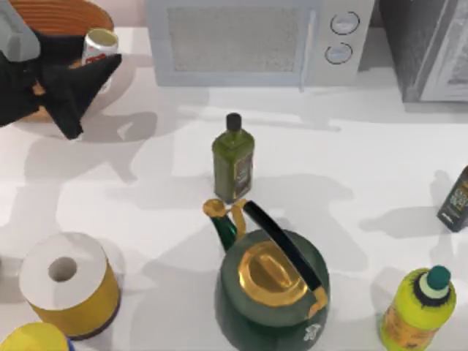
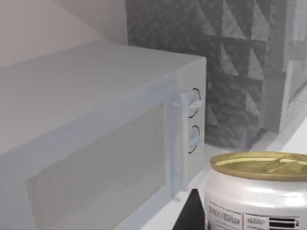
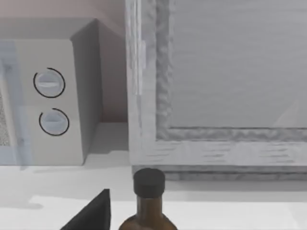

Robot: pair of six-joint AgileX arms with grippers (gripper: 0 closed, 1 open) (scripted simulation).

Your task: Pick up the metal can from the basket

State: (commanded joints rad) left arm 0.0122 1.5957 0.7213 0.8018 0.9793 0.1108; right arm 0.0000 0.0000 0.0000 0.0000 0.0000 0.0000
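Note:
The metal can is held in the air over the right rim of the orange-brown wicker basket in the table's back left corner. It has a gold-tan top and a white side with red marks. My left gripper reaches over the basket from the left and is shut on the can, one black finger crossing its near side. In the left wrist view the can looms close, with a dark fingertip against its side. My right gripper is parked at the right, beside a brown bottle.
A microwave stands at the back, just right of the basket. A green oil bottle and a green kettle occupy the middle. A yellow-wrapped paper roll is front left, a yellow bottle front right, a dark bottle at the right edge.

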